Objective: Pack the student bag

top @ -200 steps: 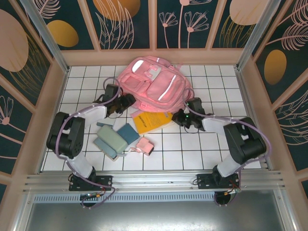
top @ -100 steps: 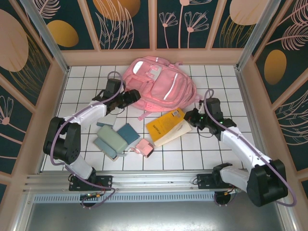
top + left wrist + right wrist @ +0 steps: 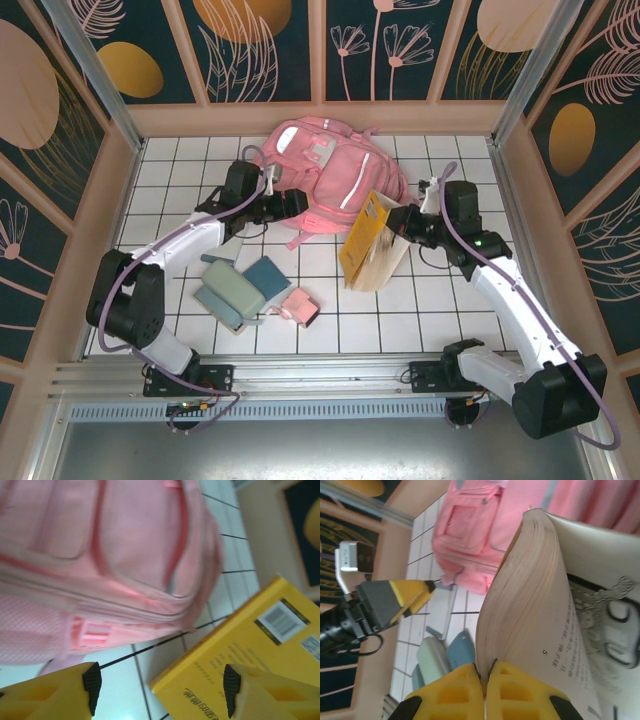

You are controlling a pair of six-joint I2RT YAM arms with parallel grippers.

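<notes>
The student bag [image 3: 325, 178] is a large pink backpack lying flat at the back middle of the tiled table. My left gripper [image 3: 297, 206] hovers open at its lower left edge; in the left wrist view the left gripper [image 3: 161, 692] frames bare tile and a corner of the yellow book [image 3: 240, 650], with the bag [image 3: 100, 555] just beyond. My right gripper [image 3: 404, 228] is shut on the yellow book [image 3: 366, 240], holding it lifted and tilted on edge beside the bag's right side. In the right wrist view the right gripper [image 3: 485, 672] pinches the book [image 3: 530, 605] by its fanned pages.
A pale green pouch [image 3: 228, 290], a blue case [image 3: 266, 276] and a small pink pouch [image 3: 300, 305] lie on the tiles in front of the left arm. Wooden walls [image 3: 110, 220] enclose the table on three sides.
The right arm has raised the yellow book from flat on the tiles to standing on edge, moving it right and toward the bag. The left gripper has slid right along the bag's lower edge.
</notes>
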